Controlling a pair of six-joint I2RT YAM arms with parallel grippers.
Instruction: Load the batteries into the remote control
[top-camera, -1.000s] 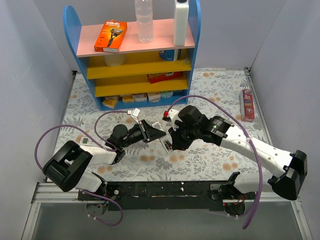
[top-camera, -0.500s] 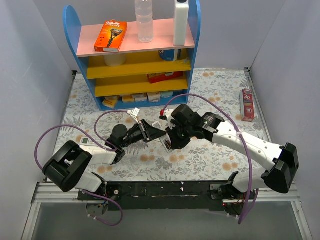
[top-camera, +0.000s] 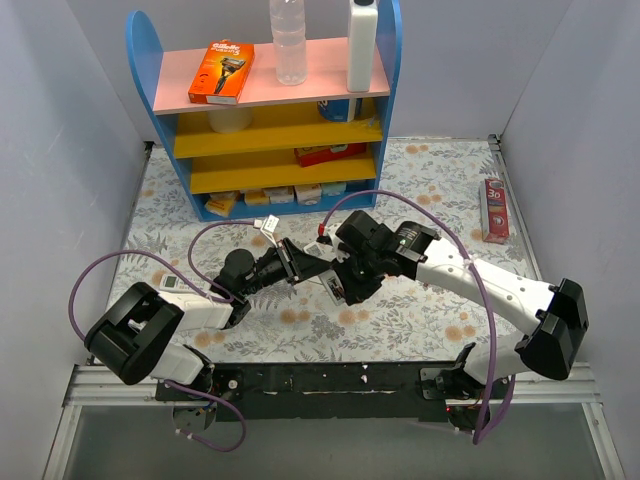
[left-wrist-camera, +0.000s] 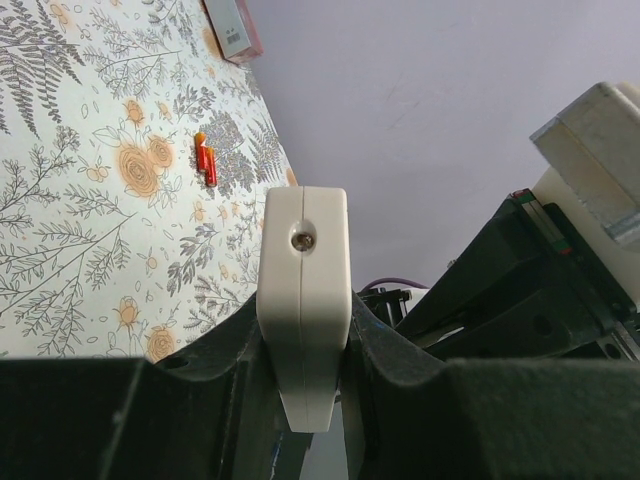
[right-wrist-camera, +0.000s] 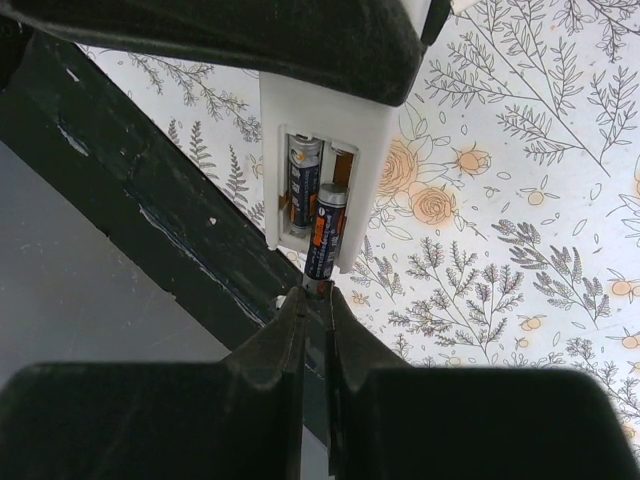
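Our left end effector (left-wrist-camera: 303, 345) clamps the remote control (left-wrist-camera: 303, 260); our right end effector (right-wrist-camera: 314, 305) pinches a battery (right-wrist-camera: 326, 232) in its bay, label unreadable.

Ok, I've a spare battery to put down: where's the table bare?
Bare: between shelf and red box, and by the left wall. Crowded: the middle, where left gripper and right gripper meet at the remote.

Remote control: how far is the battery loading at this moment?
Done: one battery lies seated inside the remote control, which the left gripper clamps. In hand: the right gripper pinches the second battery, partly inserted beside the first, its end sticking out. Left: push it fully in.
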